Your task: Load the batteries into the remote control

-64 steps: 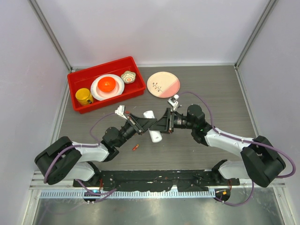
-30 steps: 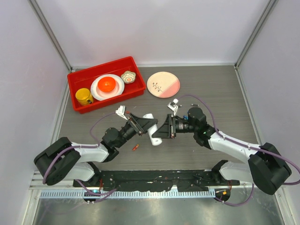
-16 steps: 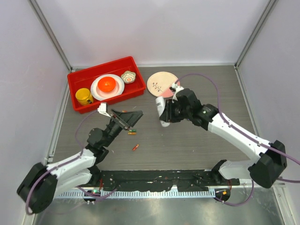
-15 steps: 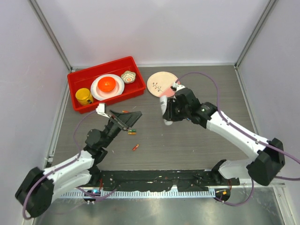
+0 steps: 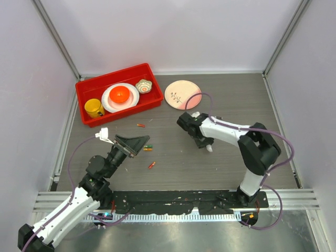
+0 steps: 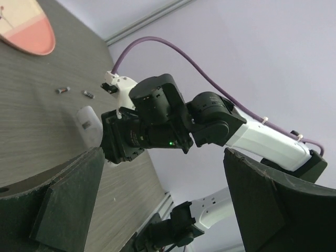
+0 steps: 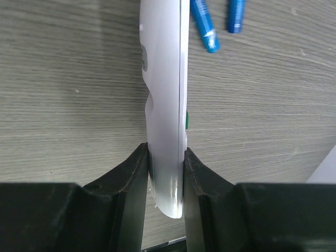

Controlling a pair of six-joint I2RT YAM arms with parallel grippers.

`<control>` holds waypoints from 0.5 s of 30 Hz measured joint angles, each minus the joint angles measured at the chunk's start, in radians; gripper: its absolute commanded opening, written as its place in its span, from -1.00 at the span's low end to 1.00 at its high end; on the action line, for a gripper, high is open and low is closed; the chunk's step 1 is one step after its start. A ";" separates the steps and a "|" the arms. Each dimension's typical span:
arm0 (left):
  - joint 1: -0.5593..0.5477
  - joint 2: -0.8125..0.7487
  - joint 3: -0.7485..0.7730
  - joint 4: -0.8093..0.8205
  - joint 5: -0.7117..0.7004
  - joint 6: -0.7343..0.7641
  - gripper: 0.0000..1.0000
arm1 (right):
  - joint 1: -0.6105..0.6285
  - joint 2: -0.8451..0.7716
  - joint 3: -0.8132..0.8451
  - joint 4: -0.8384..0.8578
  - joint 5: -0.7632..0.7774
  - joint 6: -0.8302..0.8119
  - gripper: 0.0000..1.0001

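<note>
White remote control (image 7: 164, 105) edge-on between right jaws

A red rectangular plastic bin (image 5: 111, 74) is sitting at upper left, holding a yellow mug (image 5: 94, 108), a white round plate (image 5: 107, 102) carrying an orange bowl (image 5: 119, 94), and a small patterned bowl (image 5: 143, 86). Just right of it, a round pink-and-cream plate (image 5: 182, 94) is lying on the grey wood-grain table (image 5: 236, 100).

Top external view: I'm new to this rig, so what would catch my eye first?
The bright red bin of dishes at back left stands out. Mid-table, the right gripper has its jaws shut on the white remote control, held edge-on, with loose batteries scattered nearby.
</note>
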 measured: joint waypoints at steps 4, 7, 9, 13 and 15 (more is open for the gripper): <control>0.000 -0.014 0.000 -0.073 0.001 0.010 0.97 | 0.048 0.101 0.010 0.003 0.015 -0.005 -0.98; 0.000 -0.014 0.000 -0.102 0.002 0.018 0.97 | 0.077 0.145 0.027 0.003 0.033 -0.006 -0.89; 0.000 -0.014 -0.001 -0.110 0.002 0.022 0.97 | 0.093 0.164 0.041 -0.001 0.050 -0.010 -0.73; 0.000 -0.011 -0.002 -0.118 0.002 0.025 0.97 | 0.116 0.172 0.046 0.000 0.060 -0.018 -0.33; 0.000 -0.005 -0.002 -0.123 0.002 0.026 0.97 | 0.125 0.172 0.046 0.001 0.057 -0.021 -0.24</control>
